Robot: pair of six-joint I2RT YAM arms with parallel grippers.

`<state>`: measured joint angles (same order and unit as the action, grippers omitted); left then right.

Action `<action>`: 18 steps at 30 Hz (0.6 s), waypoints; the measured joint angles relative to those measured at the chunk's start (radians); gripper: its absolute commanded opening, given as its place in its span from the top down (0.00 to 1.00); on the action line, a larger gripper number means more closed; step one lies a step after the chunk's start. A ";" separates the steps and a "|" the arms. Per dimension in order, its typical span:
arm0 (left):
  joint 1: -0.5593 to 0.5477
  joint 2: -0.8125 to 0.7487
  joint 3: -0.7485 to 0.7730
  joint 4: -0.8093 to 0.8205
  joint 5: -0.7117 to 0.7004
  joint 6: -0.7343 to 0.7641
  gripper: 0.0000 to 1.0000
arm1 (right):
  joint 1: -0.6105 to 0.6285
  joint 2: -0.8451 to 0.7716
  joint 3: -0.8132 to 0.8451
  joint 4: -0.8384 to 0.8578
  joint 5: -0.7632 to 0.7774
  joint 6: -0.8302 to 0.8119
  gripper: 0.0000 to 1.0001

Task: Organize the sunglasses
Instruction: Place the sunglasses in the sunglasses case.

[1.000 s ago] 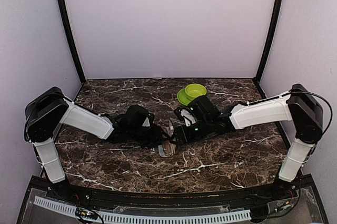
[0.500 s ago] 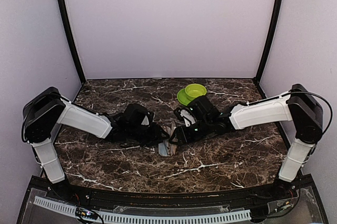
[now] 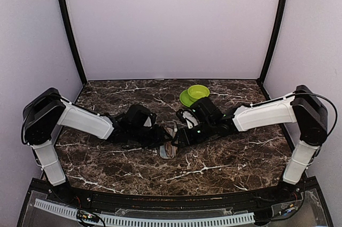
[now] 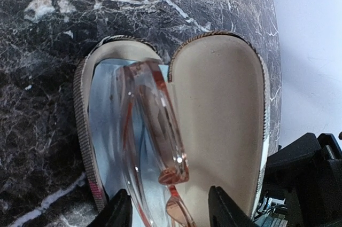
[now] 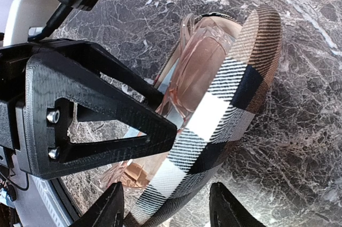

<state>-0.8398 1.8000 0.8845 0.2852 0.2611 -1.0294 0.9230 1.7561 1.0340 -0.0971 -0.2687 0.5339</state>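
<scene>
The plaid sunglasses case [image 3: 168, 149] lies open mid-table between both arms. In the left wrist view the pink translucent sunglasses [image 4: 152, 125] rest in the case's lower half on a blue cloth [image 4: 104, 109], beside the beige-lined lid [image 4: 222, 109]. My left gripper [image 4: 170, 212] is open, its fingers on either side of the sunglasses' near end with gaps showing. My right gripper [image 5: 168, 208] is open and straddles the plaid lid [image 5: 224, 99], which stands raised. Marble shows between the lid and its right finger. The left arm's black finger [image 5: 96, 115] reaches into the case over the sunglasses [image 5: 200, 61].
A green bowl [image 3: 194, 94] sits at the back, just behind the right arm. The dark marble table [image 3: 224, 163] is bounded by lilac walls at the back and sides. Both arms meet over the case.
My left gripper's jaws have widened around the sunglasses, which now lie in the case. The right gripper and the lid have stayed in place.
</scene>
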 measured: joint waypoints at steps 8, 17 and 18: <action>0.000 -0.034 0.000 -0.035 -0.019 0.027 0.47 | 0.000 0.002 0.002 0.000 0.000 0.000 0.45; 0.000 -0.054 0.011 -0.058 -0.036 0.052 0.54 | 0.000 0.002 0.005 0.000 0.000 0.000 0.45; 0.000 -0.054 0.011 -0.058 -0.037 0.054 0.55 | 0.000 0.002 0.006 -0.001 0.000 0.000 0.45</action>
<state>-0.8398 1.7458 0.8955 0.2276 0.2241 -0.9756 0.9230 1.7580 1.0397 -0.0982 -0.2691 0.5339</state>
